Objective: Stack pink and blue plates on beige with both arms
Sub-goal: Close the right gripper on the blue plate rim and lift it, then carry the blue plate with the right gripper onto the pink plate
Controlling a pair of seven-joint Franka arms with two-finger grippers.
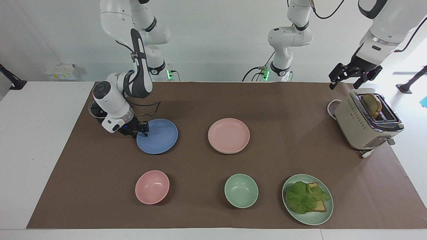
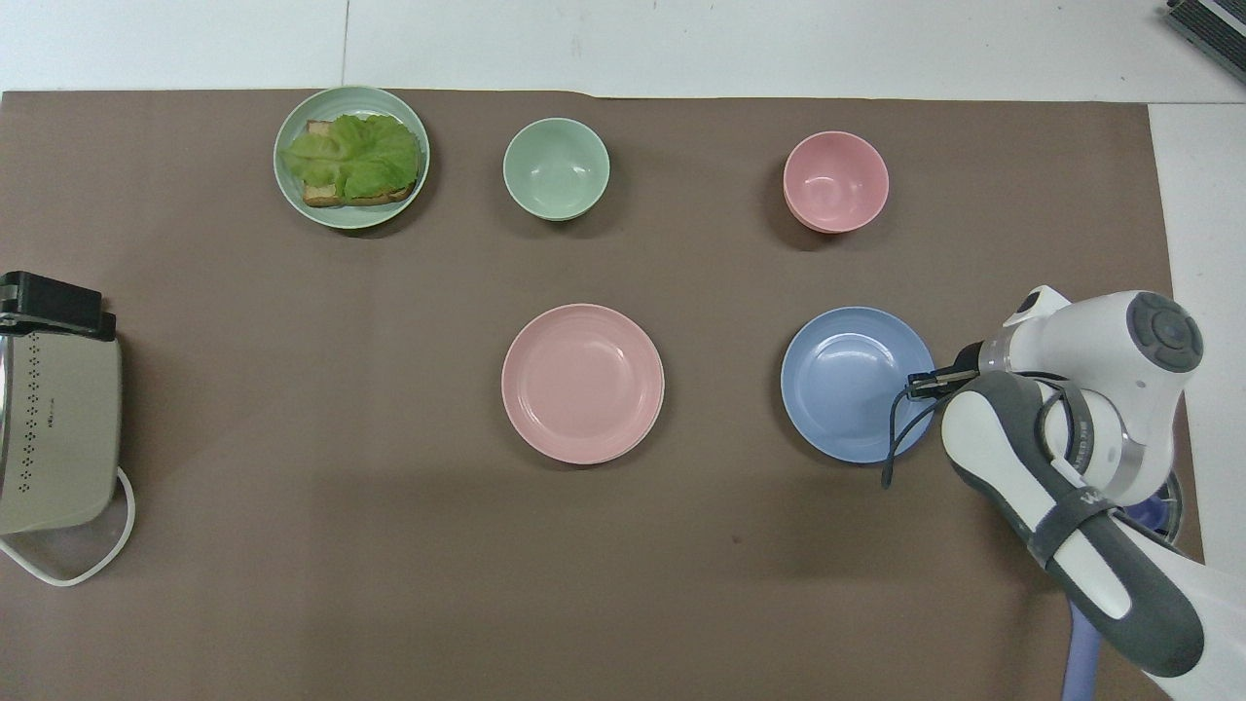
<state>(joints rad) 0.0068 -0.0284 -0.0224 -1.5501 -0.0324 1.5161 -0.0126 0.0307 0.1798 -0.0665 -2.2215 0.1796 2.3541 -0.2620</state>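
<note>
While the pink plate [image 1: 229, 135] already sits on the beige plate [image 1: 230, 152], the right gripper [image 1: 142, 129] clamps the blue plate's [image 1: 158, 136] rim, unlifted; the left gripper [image 1: 354, 77] waits, jaws apart.

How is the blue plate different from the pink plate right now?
The blue plate lies toward the right arm's end of the table; the pink plate lies mid-table. The right gripper pinches the blue plate's rim, while nothing touches the pink plate. The pink plate seems to sit on another pale plate whose edge peeks out beneath; the blue plate lies on the mat alone. Both are shallow, round, empty and similar in size.
</note>
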